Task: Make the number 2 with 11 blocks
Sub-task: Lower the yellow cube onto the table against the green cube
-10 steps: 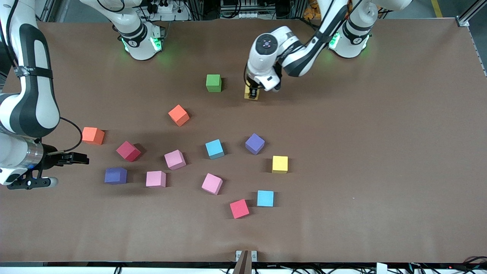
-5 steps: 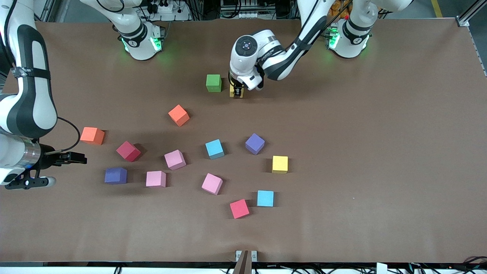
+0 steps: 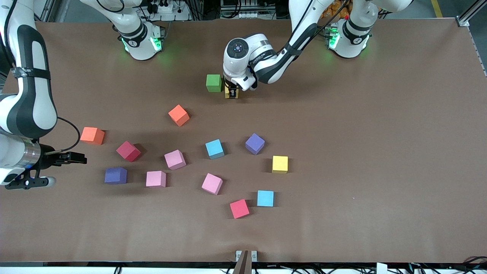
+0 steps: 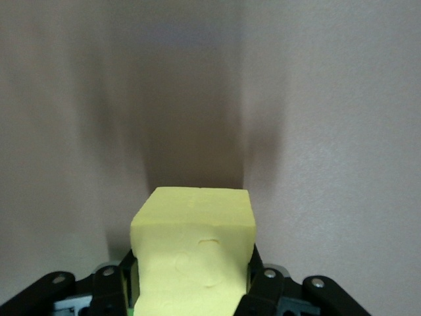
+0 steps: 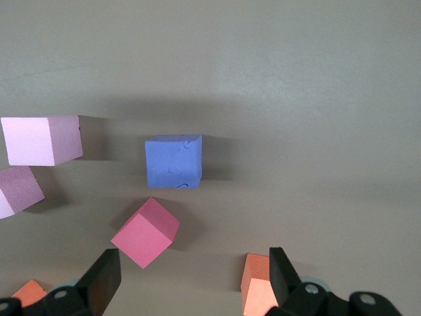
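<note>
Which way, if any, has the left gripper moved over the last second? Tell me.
Yes. The left gripper, shut on a yellow block, has moved toward the green block, and is now beside it.

Fourteen blocks (image 3: 213, 83) in all, three pink, two orange, two red, two purple, two light blue, two yellow, one green

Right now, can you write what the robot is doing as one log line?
left gripper: shut on yellow block, beside green block | right gripper: open, waiting over purple block
</note>
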`<state>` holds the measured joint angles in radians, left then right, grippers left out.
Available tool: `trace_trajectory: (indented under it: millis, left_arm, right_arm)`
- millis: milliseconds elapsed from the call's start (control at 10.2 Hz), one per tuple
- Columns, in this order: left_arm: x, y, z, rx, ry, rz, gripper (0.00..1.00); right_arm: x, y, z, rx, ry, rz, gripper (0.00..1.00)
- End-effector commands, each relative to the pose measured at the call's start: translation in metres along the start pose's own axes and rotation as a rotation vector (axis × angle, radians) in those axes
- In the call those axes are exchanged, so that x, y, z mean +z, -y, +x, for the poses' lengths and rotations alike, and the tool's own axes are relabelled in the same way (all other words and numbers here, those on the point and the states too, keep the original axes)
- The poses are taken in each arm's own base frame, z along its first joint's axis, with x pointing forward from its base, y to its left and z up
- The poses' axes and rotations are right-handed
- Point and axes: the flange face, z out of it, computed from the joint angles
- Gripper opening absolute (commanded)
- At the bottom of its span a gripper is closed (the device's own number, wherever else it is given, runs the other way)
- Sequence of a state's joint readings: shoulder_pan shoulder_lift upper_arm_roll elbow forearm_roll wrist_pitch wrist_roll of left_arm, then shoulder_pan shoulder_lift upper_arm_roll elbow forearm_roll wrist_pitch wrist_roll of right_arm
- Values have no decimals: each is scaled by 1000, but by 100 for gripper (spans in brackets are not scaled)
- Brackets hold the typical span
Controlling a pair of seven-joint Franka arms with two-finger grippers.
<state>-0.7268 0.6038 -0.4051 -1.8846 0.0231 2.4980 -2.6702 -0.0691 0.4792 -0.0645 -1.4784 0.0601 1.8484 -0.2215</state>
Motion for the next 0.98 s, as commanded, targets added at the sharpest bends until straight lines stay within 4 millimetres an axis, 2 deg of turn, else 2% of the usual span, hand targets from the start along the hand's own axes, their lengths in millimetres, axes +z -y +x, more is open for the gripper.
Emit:
trace_trajectory:
  millis: [0,490,881]
  left_arm:
    - [1,8,-9,5,-18,-9,13]
    - [8,15,-11,-9,-36,-28,13]
    - [4,17,-19,-19,-25,-39,13]
  right_arm:
    - [0,-3,-1,-6,-7,19,100]
    - [0,-5,-1,-3,-7,19,100]
    - [1,-11,-2,-6,-8,22,100]
